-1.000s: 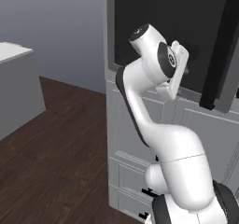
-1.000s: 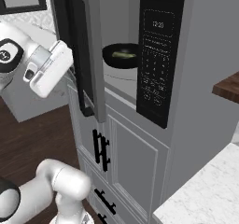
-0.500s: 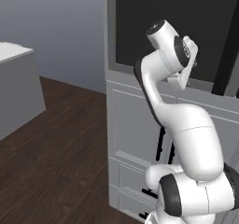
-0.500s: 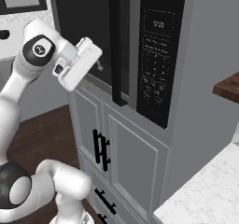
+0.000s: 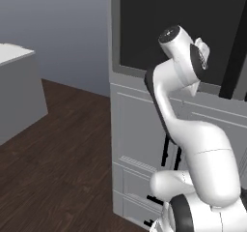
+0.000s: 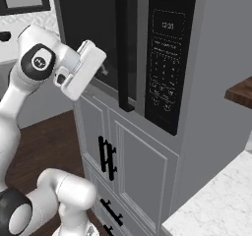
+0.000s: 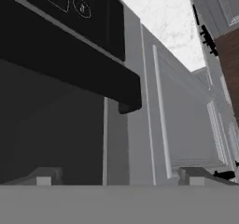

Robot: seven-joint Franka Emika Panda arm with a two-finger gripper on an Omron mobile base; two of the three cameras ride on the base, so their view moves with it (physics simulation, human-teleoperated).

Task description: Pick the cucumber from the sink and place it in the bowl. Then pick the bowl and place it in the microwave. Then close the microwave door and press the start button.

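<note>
The microwave (image 6: 147,58) is set into the grey cabinet wall. Its door (image 6: 91,38), a dark glass panel, lies flush and shut, with a black vertical handle (image 6: 124,48) beside the keypad panel (image 6: 165,63). My gripper (image 6: 102,68) is at the lower part of the glass, left of the handle. In the hand view its two fingertips (image 7: 44,176) stand wide apart, open, with nothing between them, facing the door's handle (image 7: 70,62). In the left base view the hand (image 5: 201,52) is just off the door (image 5: 144,33). The bowl and the cucumber are hidden, and the sink is out of view.
Panelled grey cabinet doors with black handles (image 6: 106,156) run below the microwave. A white marble counter corner (image 6: 216,200) is at the lower right. Dark wooden floor (image 5: 58,153) and a grey island (image 5: 14,91) lie to the left.
The microwave door has swung from open to fully shut, with my hand following it in toward the glass. The bowl seen inside a second ago is now behind the door.
</note>
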